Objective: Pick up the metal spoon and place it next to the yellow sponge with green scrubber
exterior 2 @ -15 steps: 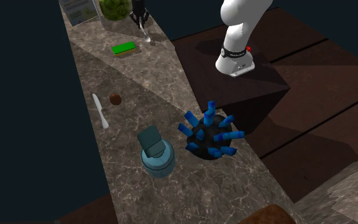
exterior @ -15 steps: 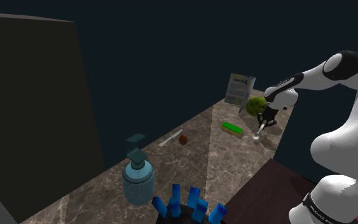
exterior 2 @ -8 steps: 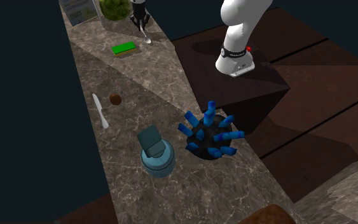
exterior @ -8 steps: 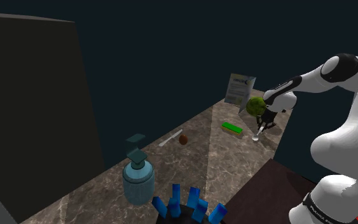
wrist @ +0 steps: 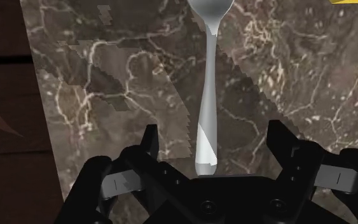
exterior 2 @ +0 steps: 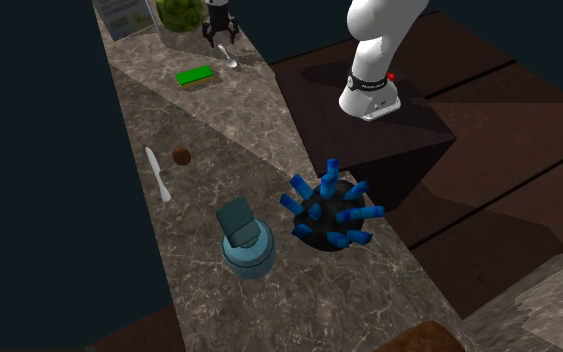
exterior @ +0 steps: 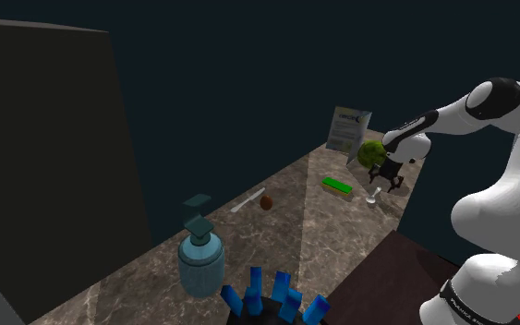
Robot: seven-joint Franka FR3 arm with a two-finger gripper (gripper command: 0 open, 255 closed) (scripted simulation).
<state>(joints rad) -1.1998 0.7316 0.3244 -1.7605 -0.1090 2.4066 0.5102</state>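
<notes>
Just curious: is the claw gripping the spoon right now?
No, the gripper is open, its fingers clear of the spoon lying on the counter.

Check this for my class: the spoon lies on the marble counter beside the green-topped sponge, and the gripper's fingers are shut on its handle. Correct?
One error: the gripper is open. The wrist view shows its fingers standing apart, clear of the spoon handle between them. The spoon does lie on the counter beside the sponge.

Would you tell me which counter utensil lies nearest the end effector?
The spoon, beside the green-topped sponge, right by the end effector; the knife lies far off.
</notes>
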